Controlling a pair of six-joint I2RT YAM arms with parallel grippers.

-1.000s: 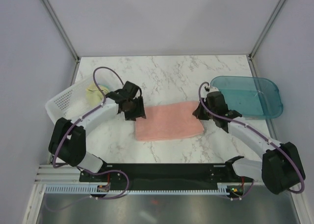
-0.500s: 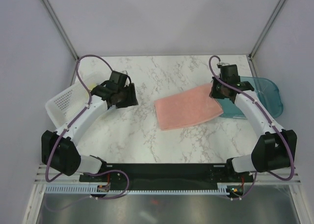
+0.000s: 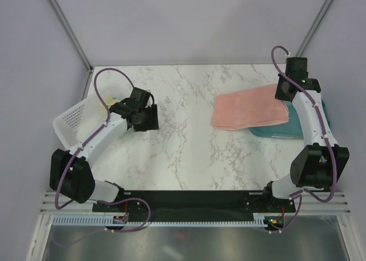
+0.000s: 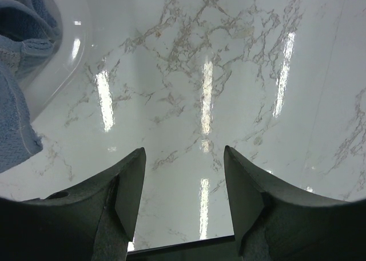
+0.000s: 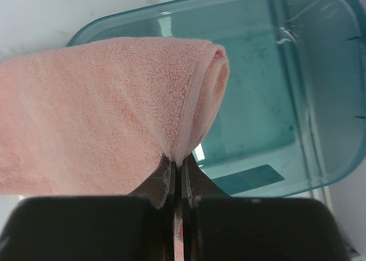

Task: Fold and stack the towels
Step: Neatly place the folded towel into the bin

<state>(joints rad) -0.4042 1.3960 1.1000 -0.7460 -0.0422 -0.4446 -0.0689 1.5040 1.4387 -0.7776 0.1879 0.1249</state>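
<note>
Your salmon-pink towel [image 3: 249,106] is folded over on itself and sits at the right side of the tabletop [image 3: 183,152]. Its right end reaches over the left part of the teal tray [image 3: 274,130], and the rest stretches left over the marble. In the right wrist view the pink towel [image 5: 103,118] shows a rolled, doubled edge that narrows to a point just where the fingers meet it. You cannot tell from either view whether its far end rests on the tabletop or hangs just above it.

Your right gripper [image 3: 282,94] has its jaws pressed together on that doubled edge of the pink towel. The wrist view shows the gripper [image 5: 178,165] pinching the cloth with no gap, and the tray [image 5: 269,72] lies beyond and beneath it.

A blue-grey towel [image 4: 14,118] lies bunched in the white basket [image 3: 71,121] at the far left, spilling over its rim [image 4: 57,72]. A patch of pale-yellow cloth [image 3: 107,105] also shows in that basket from above.

Your left gripper [image 3: 146,118] is just right of the basket, over bare marble. Its jaws stand wide apart with nothing between them, as the left wrist view [image 4: 183,175] shows.
</note>
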